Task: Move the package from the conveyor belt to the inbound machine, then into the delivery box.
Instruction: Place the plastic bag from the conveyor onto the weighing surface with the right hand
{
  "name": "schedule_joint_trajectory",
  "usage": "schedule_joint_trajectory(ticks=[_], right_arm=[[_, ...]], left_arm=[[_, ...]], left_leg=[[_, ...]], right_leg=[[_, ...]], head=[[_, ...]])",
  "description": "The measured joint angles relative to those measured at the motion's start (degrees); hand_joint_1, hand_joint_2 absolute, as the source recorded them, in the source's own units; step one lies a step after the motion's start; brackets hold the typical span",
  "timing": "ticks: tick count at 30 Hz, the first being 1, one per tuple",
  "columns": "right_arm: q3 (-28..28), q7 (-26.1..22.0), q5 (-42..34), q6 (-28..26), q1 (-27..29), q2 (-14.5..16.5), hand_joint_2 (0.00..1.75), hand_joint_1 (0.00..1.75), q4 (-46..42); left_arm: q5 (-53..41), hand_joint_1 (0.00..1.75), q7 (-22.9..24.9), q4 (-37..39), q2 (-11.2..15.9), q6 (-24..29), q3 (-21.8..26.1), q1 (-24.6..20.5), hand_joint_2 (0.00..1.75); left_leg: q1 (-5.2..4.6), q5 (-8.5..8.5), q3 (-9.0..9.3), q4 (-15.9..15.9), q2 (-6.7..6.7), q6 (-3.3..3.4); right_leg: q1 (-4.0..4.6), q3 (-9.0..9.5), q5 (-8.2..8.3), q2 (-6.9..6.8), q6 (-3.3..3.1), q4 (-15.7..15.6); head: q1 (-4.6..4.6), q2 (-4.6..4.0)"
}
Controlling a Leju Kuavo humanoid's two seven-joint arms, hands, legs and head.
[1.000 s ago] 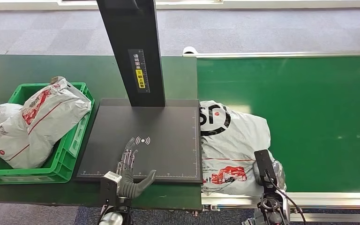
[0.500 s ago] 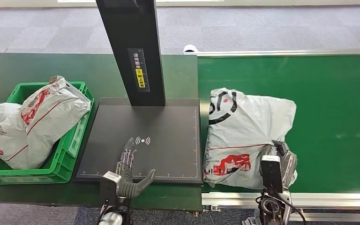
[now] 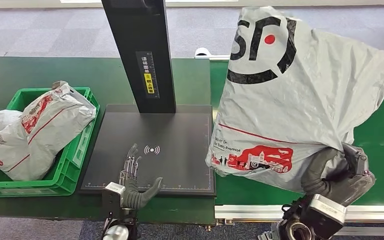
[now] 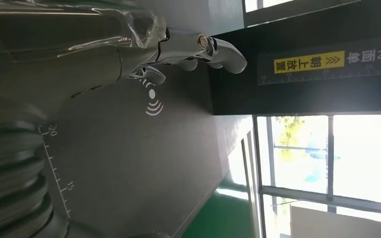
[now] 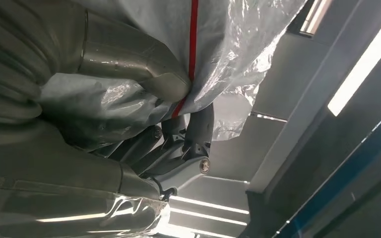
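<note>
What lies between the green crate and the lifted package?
In the head view, the black scanner plate with its upright post lies between the green crate and the lifted package; the left robot hand rests on the plate's near edge.

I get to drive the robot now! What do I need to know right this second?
Right hand grips the grey package, held up in the air over the green conveyor belt.
Left hand is open, resting at the near edge of the black inbound machine plate.
Done: package picked off the belt.
Left: set it on the plate, then put it into the green delivery box, which already holds another bag.
</note>
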Motion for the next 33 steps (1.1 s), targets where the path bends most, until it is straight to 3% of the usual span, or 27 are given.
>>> schedule_joint_trajectory(ticks=[4, 8, 11, 16, 26, 30, 33], right_arm=[[2.55, 0.01, -4.96, 6.61, -1.79, -1.29, 1.75, 1.75, 2.73], [3.31, 0.10, -5.90, 16.87, -7.27, -1.70, 1.75, 1.75, 13.14], [3.74, 0.10, -5.52, 21.59, -11.23, -1.52, 1.75, 1.75, 22.57], [4.18, 0.10, -5.86, 24.70, -14.85, -0.57, 1.75, 1.75, 35.06], [4.85, 0.10, -3.68, 29.17, -18.31, 0.76, 1.75, 1.75, 50.26], [5.26, 0.10, -1.66, 30.04, -18.60, 1.11, 1.75, 0.00, 56.04], [5.33, 0.27, 0.17, 29.72, -19.39, 1.24, 1.75, 0.00, 60.33]], left_arm=[[0.00, 0.00, 0.00, -1.66, 0.55, 1.02, 0.06, 0.15, 1.75], [-0.02, 0.00, 0.00, -3.21, 1.14, 2.18, 0.16, 0.01, 1.75], [-0.35, 0.00, 0.00, -4.43, 1.68, 3.55, 0.43, -0.17, 1.75], [-0.55, 0.00, 0.00, -7.12, 2.62, 5.86, 1.07, -0.23, 1.75], [-0.69, 0.00, 0.00, -11.93, 3.99, 6.96, 2.57, 0.30, 1.75], [-1.31, 0.00, 0.00, -12.17, 4.09, 7.55, 2.25, -0.36, 1.75], [-1.27, 0.00, 0.00, -12.58, 4.24, 9.11, 1.52, -0.97, 1.75]], left_leg=[[0.00, 0.01, 0.00, 0.00, 0.02, 0.00], [0.01, 0.07, 0.05, 0.00, 0.02, 0.01], [0.02, 0.10, 0.06, 0.00, -0.01, 0.00], [0.04, 0.10, 0.01, 0.00, -0.02, -0.01], [0.03, 0.09, -0.07, 0.00, -0.05, -0.01], [0.03, 0.09, -0.07, 0.00, -0.05, -0.01], [0.03, 0.09, -0.07, 0.00, -0.04, -0.01]], right_leg=[[0.00, 0.03, 0.01, 0.01, 0.00, 0.00], [0.01, 0.07, 0.04, 0.00, -0.03, 0.00], [0.02, 0.08, 0.05, -0.01, -0.03, 0.01], [0.04, 0.04, 0.04, -0.02, -0.04, 0.02], [0.04, -0.05, 0.03, -0.05, -0.04, 0.01], [0.04, -0.06, 0.03, -0.05, -0.04, 0.02], [0.04, -0.06, 0.03, -0.04, -0.04, 0.02]], head=[[0.01, 0.00], [0.01, -0.01], [0.00, 0.00], [0.01, -0.01], [0.00, 0.00], [0.01, -0.01], [0.01, -0.01]])
